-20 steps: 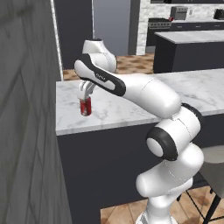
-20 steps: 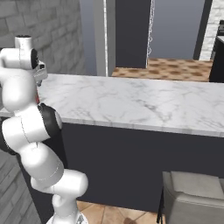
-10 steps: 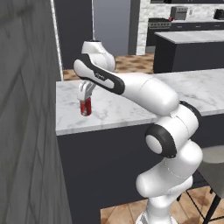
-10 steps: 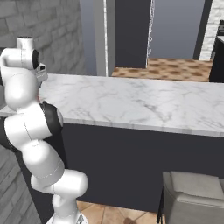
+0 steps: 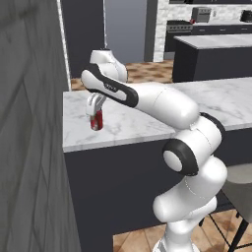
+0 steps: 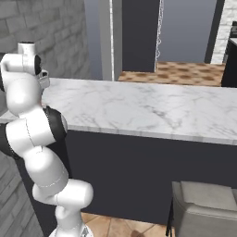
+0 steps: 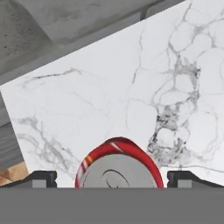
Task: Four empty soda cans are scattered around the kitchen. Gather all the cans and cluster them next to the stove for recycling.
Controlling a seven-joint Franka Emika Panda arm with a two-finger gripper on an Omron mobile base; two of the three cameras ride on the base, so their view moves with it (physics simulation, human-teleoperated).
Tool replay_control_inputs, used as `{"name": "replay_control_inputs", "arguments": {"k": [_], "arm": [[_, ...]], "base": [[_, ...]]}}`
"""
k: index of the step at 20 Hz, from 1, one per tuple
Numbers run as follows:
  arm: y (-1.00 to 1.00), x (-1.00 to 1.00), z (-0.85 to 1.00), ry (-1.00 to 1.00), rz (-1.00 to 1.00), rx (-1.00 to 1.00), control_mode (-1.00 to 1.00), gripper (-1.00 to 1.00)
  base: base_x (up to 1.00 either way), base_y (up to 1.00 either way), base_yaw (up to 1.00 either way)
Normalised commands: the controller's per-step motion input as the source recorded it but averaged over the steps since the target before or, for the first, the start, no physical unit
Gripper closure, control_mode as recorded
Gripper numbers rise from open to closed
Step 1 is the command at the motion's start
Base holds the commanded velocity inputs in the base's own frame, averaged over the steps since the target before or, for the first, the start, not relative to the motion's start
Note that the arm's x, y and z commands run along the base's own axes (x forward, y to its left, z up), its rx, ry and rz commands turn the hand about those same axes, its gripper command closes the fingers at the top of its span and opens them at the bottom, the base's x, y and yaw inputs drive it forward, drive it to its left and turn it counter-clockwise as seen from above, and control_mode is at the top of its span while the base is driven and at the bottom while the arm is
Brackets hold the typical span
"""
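I have the tool (image 5: 95, 109) hanging straight over a red soda can (image 5: 97, 120) that stands upright on the marble surface (image 5: 147, 118), near the surface's left end beside the grey wall. Over the last second the hand has sunk a little toward the can, while the can itself has not moved. The jaws stand at their widest, one on each side of the can, and in the hand view the two finger tips (image 7: 42, 178) flank the can's silver top (image 7: 117, 170) with clear gaps, so nothing is gripped yet. I read this as the last of the descent before closing. The can is centred well enough that I would go a bit lower and then close.

The can is small and cylindrical, with a red body, a thin pale stripe near the rim and a flat silver lid showing a pull-tab outline. It looks undented, and it stands well in from the surface's front edge.

For the task, this would be one can about to be picked. The stove (image 5: 178, 30) lies far behind the can, across the room against the brick back wall, so a long carry will follow.
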Motion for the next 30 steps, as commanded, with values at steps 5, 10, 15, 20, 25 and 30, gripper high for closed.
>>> {"name": "replay_control_inputs", "arguments": {"k": [5,10,15,20,25,30], "arm": [[0.04,0.02,-0.23,0.00,0.01,0.00,-1.00,-1.00],[0.01,0.03,-0.06,0.00,0.00,0.00,-1.00,1.00],[0.00,0.00,0.00,0.00,0.00,0.00,-1.00,1.00],[0.00,0.00,0.00,0.00,0.00,0.00,-1.00,1.00],[-0.03,0.01,0.30,0.00,-0.01,-0.01,-1.00,1.00],[-0.20,-0.24,0.57,0.00,-0.10,-0.03,-1.00,1.00]], "base": [[0.00,0.00,0.00],[0.00,0.00,0.00],[0.00,0.00,0.00],[0.00,0.00,0.00],[0.00,0.00,0.00],[0.00,0.00,0.00]]}}
